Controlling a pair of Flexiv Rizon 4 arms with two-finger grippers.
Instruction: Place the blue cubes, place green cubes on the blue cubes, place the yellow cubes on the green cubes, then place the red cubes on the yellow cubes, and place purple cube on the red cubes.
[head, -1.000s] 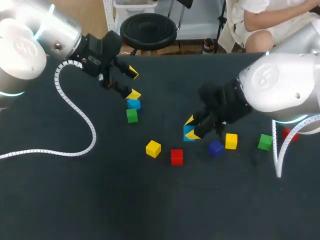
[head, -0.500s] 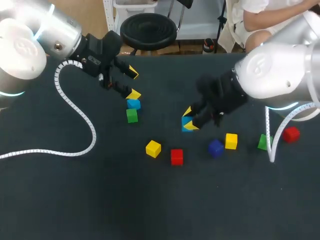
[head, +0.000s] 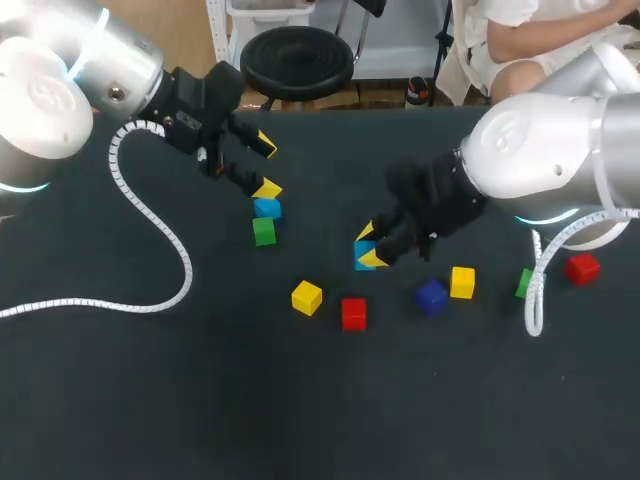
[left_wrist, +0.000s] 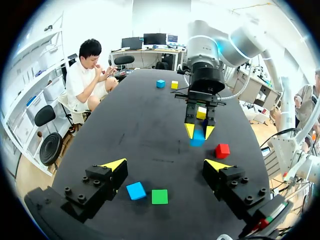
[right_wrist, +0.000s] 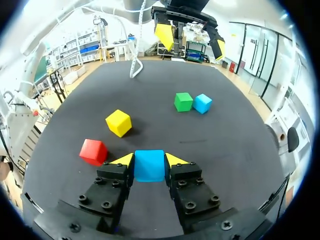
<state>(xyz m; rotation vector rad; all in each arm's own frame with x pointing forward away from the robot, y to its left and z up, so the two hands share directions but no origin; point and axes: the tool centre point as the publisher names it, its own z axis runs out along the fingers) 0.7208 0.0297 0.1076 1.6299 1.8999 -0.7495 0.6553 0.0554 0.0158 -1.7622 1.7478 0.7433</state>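
Observation:
My right gripper (head: 367, 246) is shut on a light blue cube (right_wrist: 149, 165), both yellow tips against its sides, and holds it over the middle of the table. My left gripper (head: 266, 166) stands open above a second light blue cube (head: 267, 208) that touches a green cube (head: 264, 232); both lie between and under its fingers (left_wrist: 114, 164). Ahead of the right gripper lie a yellow cube (right_wrist: 119, 122) and a red cube (right_wrist: 93, 151). A dark blue-violet cube (head: 431, 296) and another yellow cube (head: 462, 282) sit just right of the right gripper.
At the right, a green cube (head: 524, 283) is partly hidden by my right arm's white cable (head: 533, 300), with a red cube (head: 582, 268) beside it. The left arm's white cable (head: 170, 240) loops over the table's left half.
My right gripper has carried the light blue cube leftward and a little toward the table's far side. The left arm has kept still.

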